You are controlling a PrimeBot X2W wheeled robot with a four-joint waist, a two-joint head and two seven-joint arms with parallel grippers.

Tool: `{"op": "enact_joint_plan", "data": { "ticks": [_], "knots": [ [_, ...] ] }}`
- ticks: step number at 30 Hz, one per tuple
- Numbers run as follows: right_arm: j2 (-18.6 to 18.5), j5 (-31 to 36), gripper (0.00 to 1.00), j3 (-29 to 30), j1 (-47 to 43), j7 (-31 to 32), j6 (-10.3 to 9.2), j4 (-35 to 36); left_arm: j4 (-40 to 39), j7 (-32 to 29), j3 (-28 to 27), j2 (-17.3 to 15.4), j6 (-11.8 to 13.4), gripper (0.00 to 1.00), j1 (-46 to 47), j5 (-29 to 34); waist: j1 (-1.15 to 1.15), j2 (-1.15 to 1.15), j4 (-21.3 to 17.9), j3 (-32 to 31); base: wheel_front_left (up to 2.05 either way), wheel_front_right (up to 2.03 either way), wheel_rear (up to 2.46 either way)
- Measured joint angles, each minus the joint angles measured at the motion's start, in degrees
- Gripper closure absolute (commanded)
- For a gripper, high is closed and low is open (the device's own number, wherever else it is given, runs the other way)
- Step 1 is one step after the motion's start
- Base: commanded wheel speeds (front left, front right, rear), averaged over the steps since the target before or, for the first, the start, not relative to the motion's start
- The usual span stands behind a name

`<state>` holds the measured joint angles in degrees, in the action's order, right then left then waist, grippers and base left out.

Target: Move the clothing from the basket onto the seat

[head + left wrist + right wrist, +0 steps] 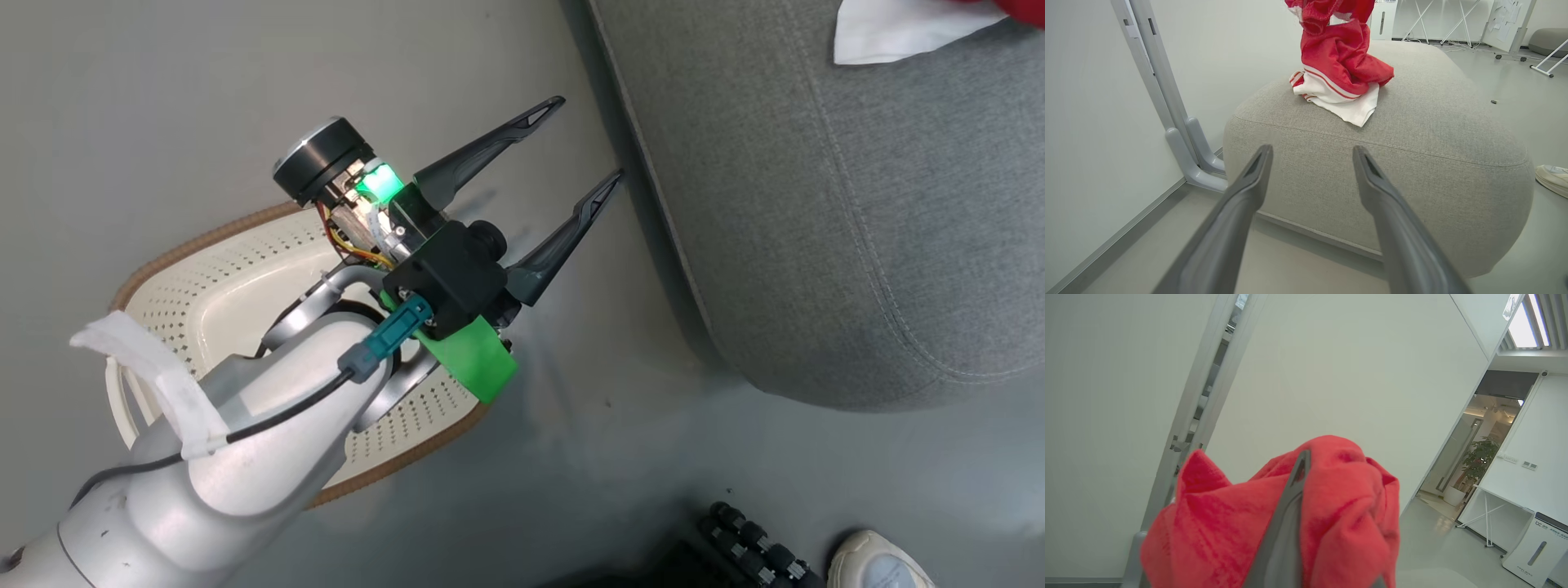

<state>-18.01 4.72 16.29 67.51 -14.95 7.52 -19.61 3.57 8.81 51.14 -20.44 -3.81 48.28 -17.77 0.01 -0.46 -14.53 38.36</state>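
While pressed together, pinching red clothing (1220,522): right gripper (1301,465), cloth draped over fingers (1286,539), probably held up for lowering. White hem already resting on grey seat (1412,134). Left gripper (589,136) spread wide, holding nothing, between basket (204,237) and seat; basket looks empty where visible.

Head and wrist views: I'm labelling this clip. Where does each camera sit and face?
Head view: on the head, looking down at floor, basket and seat; left forearm and open left gripper show.
Left wrist view: on the left wrist, looking along its spread fingers at the seat with clothing on top.
Right wrist view: on the right wrist, tilted up at a wall; right gripper, shut on red clothing, shows.
Shared: head and left wrist views both show the seat.
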Motion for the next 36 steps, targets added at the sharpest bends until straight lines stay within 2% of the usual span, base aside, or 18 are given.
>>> {"op": "enact_joint_plan", "data": {
  "ticks": [6,11,18,23,24,25,26,36],
  "knots": [
    [-0.4,2.6,1.0,2.0,2.0,0.0,0.0,-10.6,-1.0,-0.1,0.0,-0.3,-0.1,0.0,0.9,0.2,0.0,0.0,1.1,3.5,0.0,0.0,0.0],
    [2.4,5.6,1.0,5.9,1.8,0.0,0.01,-16.3,-1.4,-0.2,0.0,-0.9,0.0,0.0,1.4,0.3,0.0,0.0,2.2,5.6,0.0,0.0,0.0],
    [8.0,11.1,1.0,9.8,-1.6,0.0,0.01,-17.5,-1.5,-0.1,0.2,-1.7,0.2,0.0,1.4,0.3,0.0,0.0,3.1,6.8,0.0,0.0,0.0],
    [8.4,12.5,1.0,11.5,-2.0,0.0,0.0,-17.7,-1.5,0.1,0.3,-1.7,0.3,0.0,1.4,0.2,-0.01,0.0,3.3,6.6,0.0,0.0,0.0],
    [8.4,12.5,0.91,11.5,-2.0,0.0,0.0,-17.9,-1.4,0.2,0.3,-1.8,0.3,0.0,1.4,0.2,-0.01,0.0,3.3,6.4,0.0,0.0,0.0],
    [8.4,12.4,0.21,11.5,-2.0,0.0,0.0,-18.1,-1.3,0.4,0.3,-1.7,0.4,0.0,1.4,0.1,-0.01,0.0,3.3,6.2,0.0,0.0,0.0],
    [8.4,12.3,0.0,11.5,-2.1,0.0,0.0,-18.1,-1.1,0.6,0.3,-1.7,0.6,0.0,1.4,0.1,-0.01,0.0,3.2,5.9,0.0,0.0,0.0],
    [8.7,5.4,0.0,8.7,-11.7,0.0,0.01,-13.5,1.9,3.1,0.4,-0.5,1.9,0.0,-0.9,-1.6,-0.01,0.0,2.5,0.3,0.0,0.0,0.0]
  ]
}}
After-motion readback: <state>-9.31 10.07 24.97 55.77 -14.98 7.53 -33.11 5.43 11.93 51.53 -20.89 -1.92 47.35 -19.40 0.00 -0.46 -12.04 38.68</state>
